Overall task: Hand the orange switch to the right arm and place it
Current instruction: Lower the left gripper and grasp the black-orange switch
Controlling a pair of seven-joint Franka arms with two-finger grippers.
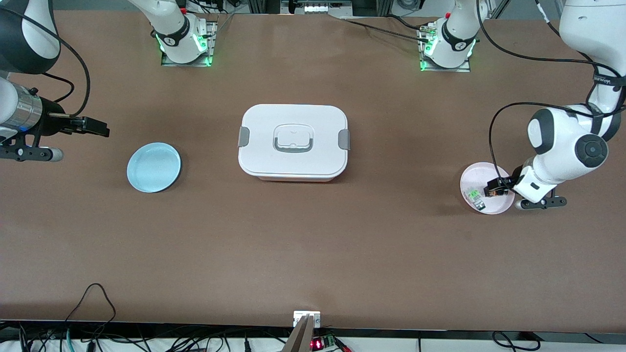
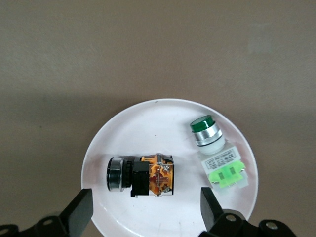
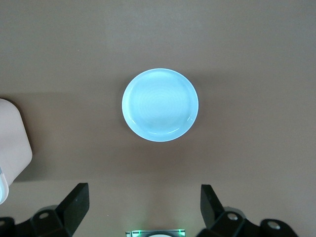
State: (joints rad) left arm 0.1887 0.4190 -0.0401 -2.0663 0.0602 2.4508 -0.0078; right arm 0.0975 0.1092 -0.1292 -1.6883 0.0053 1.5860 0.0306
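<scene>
On the brown bench, the orange switch lies on its side in a pale pink plate at the left arm's end, a small black block with an orange body and a round dark cap at one end. In the same plate, just beside it but not touching, lies a green-and-clear push button with a green cap and a bright green base. The left end effector hangs low over this plate with its fingers spread apart, one on either side of the orange switch; neither finger touches it, and nothing is held. In the front view the switch shows only as a small dark and orange spot at the end effector's tip, over the edge of the plate toward the left arm's end. A white lunch box with grey side clips and a grey-rimmed handle on its closed lid sits at the middle of the bench. Toward the right arm's end lies a light blue plate with nothing in it, a little nearer to the front camera than the lunch box. The right end effector waits in the air at that end of the bench, beside the blue plate, its fingers wide apart and holding nothing; its wrist camera looks down on the blue plate and one corner of the lunch box.
</scene>
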